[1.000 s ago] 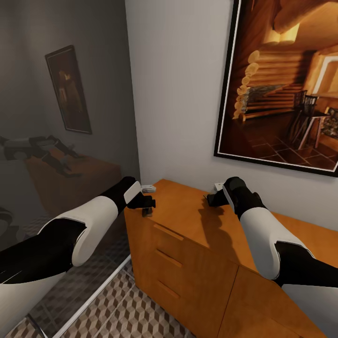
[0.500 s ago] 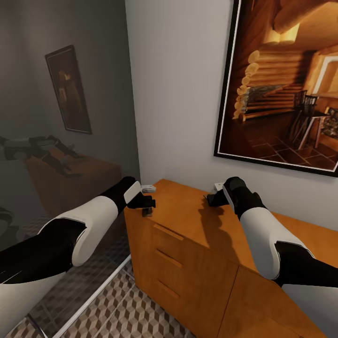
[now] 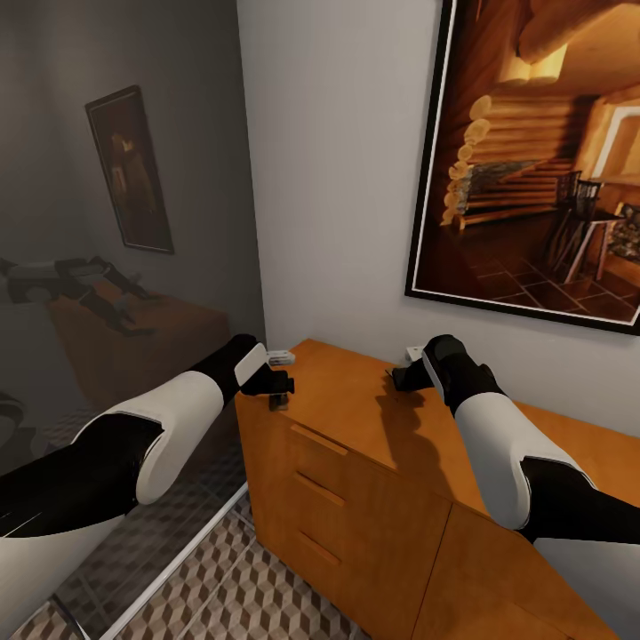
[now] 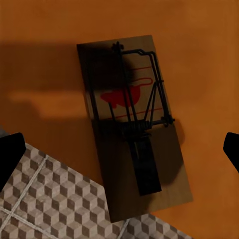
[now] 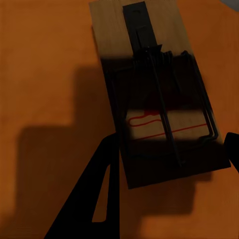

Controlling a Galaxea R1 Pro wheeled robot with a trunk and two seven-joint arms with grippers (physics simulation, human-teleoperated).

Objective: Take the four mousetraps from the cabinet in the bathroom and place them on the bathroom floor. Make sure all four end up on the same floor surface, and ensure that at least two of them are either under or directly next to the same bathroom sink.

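Wrist views showed each released tool, left and right, poised over a flat brown wooden mousetrap lying on the orange-brown wooden cabinet top.

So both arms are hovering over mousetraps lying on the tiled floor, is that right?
Not quite. The mousetraps lie on the orange cabinet top, not the floor; both wrist views show wood beneath them. The left one sits at the edge, tiled floor visible below.
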